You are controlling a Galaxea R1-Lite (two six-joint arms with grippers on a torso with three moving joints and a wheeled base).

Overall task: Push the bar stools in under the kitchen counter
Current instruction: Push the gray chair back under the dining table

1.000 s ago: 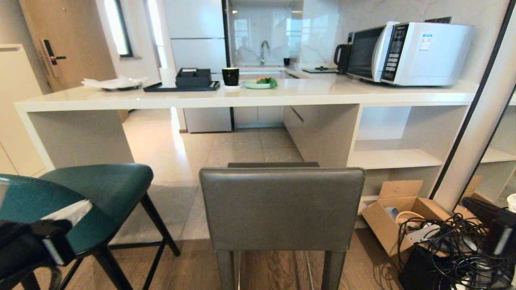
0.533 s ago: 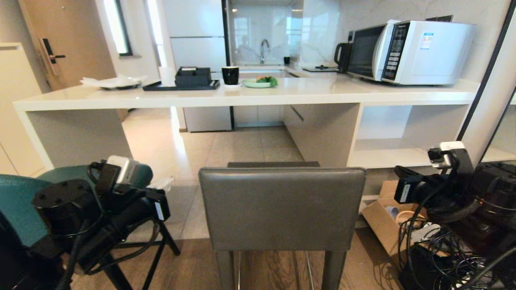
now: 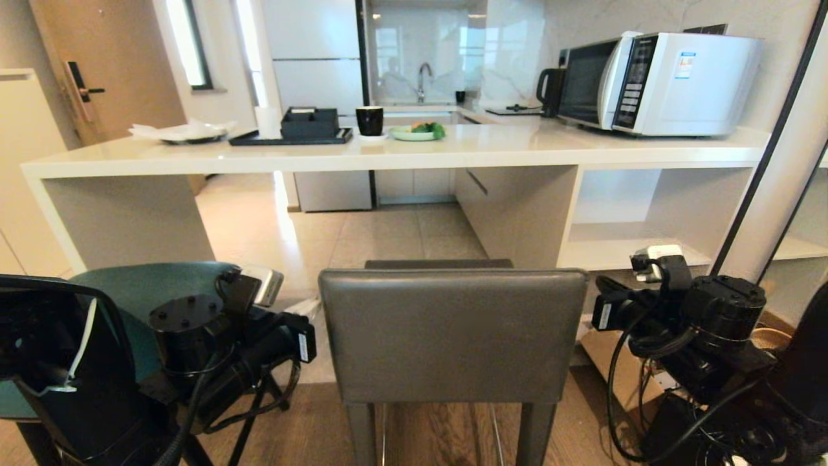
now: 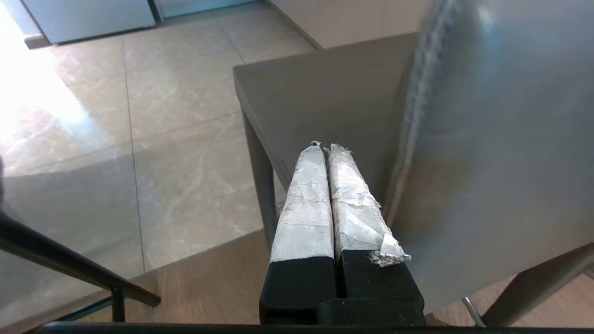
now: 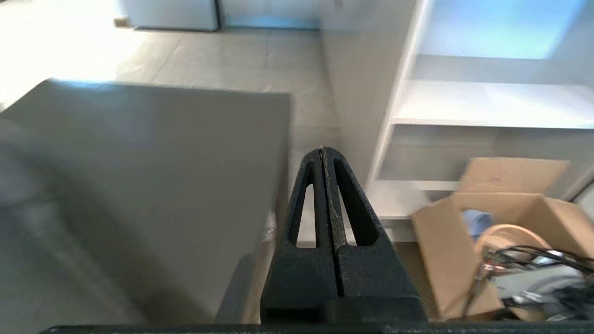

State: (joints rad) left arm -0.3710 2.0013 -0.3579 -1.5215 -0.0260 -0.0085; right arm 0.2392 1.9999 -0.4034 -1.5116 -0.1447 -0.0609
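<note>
With both claws pinched fully closed and holding nothing, you've got the left gripper (image 4: 325, 150) just off the left edge of the grey stool (image 3: 451, 336) and the right gripper (image 5: 322, 150) just off its right edge. Neither visibly touches it. Grey stool's back faces you, seat short of the counter (image 3: 388, 155) ahead. Teal stool (image 3: 155, 285) sits behind your left arm, also outside the counter. Cardboard box (image 5: 464, 222) lies beside the right claw, below the shelves (image 3: 631, 252).

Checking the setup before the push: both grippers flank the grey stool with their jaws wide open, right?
Not quite. The left gripper and right gripper do flank the grey stool, but their jaws are shut, fingers pressed together, as both wrist views show.
</note>
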